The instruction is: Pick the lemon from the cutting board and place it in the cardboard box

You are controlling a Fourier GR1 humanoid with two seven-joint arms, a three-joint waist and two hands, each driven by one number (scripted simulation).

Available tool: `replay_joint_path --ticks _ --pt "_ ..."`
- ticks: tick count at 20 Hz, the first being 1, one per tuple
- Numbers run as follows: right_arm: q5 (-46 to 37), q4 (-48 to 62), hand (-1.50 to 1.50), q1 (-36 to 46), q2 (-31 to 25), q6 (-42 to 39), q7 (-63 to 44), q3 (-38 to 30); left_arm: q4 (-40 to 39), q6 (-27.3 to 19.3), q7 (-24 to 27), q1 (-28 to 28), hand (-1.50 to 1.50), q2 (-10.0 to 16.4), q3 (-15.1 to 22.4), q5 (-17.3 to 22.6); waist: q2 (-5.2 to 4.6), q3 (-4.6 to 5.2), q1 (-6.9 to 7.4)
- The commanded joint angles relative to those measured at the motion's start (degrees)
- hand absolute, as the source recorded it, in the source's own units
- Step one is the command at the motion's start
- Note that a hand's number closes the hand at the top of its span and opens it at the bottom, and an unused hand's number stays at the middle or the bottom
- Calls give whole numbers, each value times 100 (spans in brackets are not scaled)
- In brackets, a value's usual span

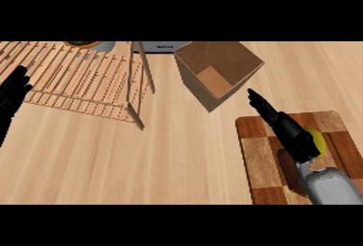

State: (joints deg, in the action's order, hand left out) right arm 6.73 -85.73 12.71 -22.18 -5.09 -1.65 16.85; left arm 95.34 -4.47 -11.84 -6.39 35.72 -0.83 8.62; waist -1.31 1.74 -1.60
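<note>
Surroundings: a slatted wooden rack (78,79) lies on the desk (177,158) far to the left of the cutting board (262,158). Small objects past the rack are cut off by the view's top edge.
Cardboard box: the cardboard box (241,60) stands open just beyond the cutting board's far left corner, turned corner-on to it. Its inside shows nothing.
In the way: only bare desk lies between the cutting board and the box.
Lemon: the lemon (319,140) rests on the cutting board's far half, toward its right side. Only a yellow edge shows beside the hand.
Lemon axis: mostly covered, so its long axis and pointing cannot be told.
Right hand: the right hand (294,137) lies over the lemon, with the grey forearm rising from the cutting board's near edge. Its fingers are straight and close together, reaching past the board's far left corner toward the box, curled round nothing.
Left hand: the left hand (13,93) rests at the view's left edge, far left of the cutting board, fingers straight and up.
</note>
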Motion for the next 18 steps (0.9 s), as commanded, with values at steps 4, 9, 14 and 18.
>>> replay_joint_path --ticks 4,9,14,18 --pt "625 -544 -150 124 -1274 188 482 -2112 201 321 591 8 0 -222 259 52 234 -168 -275" --pt "402 383 -150 -401 -2710 -152 972 -3384 163 495 1068 -58 0 -548 713 -68 131 -180 -308" --pt "-271 897 -150 -1434 -2907 -576 3170 -3641 -134 591 1534 -64 0 -797 918 -264 126 -181 -30" --pt "-920 1179 -150 -1477 -3195 -547 3844 -3550 -527 765 1738 -291 0 -898 938 -331 118 -176 88"
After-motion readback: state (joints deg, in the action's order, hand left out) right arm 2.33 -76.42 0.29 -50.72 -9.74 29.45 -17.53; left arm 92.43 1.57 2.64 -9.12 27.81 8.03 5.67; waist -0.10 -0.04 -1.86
